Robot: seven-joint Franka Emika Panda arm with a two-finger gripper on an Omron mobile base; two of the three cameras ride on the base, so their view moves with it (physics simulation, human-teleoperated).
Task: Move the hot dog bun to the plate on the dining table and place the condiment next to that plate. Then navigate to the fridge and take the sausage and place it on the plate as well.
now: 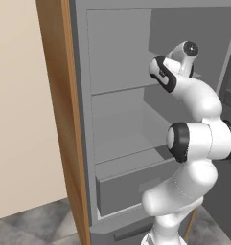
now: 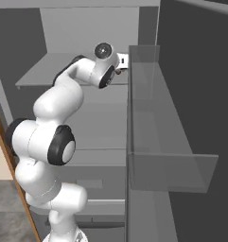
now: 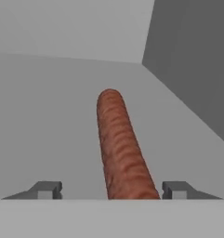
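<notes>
The sausage [image 3: 120, 148], thin and reddish-brown, lies on a grey shelf inside the fridge [image 1: 117, 139], pointing away from the hand. My gripper [image 3: 112, 190] straddles its near end. Both dark fingertips [image 3: 48, 189] stand apart from the sausage, with a gap on each side, so the gripper is open and holds nothing. In the base views my arm [image 1: 193, 95] reaches up and into the fridge's upper shelf [image 2: 49, 71].
The fridge's wood-grain side panel [image 1: 59, 95] stands at the left. The open door's dark grey bins [image 2: 158, 142] rise close to the right of the arm. A lower shelf and a drawer [image 1: 131, 182] sit beneath the hand. The shelf's back and right walls [image 3: 192, 60] lie behind the sausage.
</notes>
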